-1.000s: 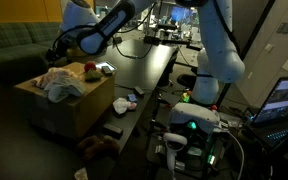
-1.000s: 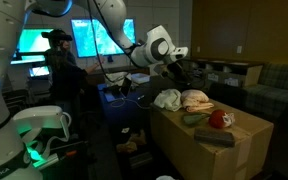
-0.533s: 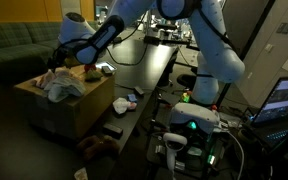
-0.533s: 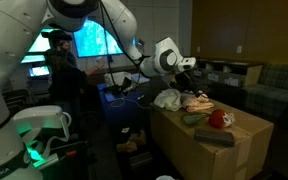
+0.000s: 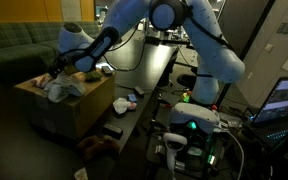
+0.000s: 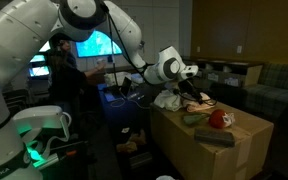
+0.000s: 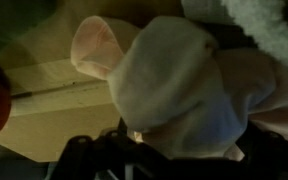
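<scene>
Now the pincer [image 6: 190,84] hangs low over one end of the cardboard box, its jaws apart and clamped on nothing, just above a heap of pale cloth [image 6: 168,98]. In the wrist view the cloth [image 7: 174,85] fills the frame close before the fingers; contact cannot be judged. A red thing [image 6: 219,119] lies near on the box.
</scene>
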Controlling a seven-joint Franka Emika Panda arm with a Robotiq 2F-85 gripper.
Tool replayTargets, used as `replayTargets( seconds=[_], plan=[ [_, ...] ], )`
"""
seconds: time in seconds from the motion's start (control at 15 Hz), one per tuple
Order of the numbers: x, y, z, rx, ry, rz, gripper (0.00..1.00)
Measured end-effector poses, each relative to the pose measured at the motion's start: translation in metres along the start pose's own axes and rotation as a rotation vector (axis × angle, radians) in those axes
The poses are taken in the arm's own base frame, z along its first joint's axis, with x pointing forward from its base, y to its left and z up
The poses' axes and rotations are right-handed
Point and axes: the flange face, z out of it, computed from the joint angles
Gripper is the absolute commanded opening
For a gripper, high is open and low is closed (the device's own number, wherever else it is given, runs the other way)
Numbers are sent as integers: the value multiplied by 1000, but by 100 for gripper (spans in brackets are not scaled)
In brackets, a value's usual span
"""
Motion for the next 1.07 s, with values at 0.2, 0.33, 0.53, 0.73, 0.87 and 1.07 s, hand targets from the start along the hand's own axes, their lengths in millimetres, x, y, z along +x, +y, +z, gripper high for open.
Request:
replayTargets(
  seconds=[0.2, 0.33, 0.53, 0.73, 0.87, 1.07],
  plan=[
    [4, 3, 6, -13, 8, 0, 42],
    [9, 4, 5, -19, 10, 3, 27],
    [14, 4, 2, -26, 11, 5, 7],
    [21, 4, -3, -25, 24, 8, 6],
    [25, 4, -8, -25, 34, 13, 7],
    [33, 4, -18, -31, 57, 23, 7]
  ],
)
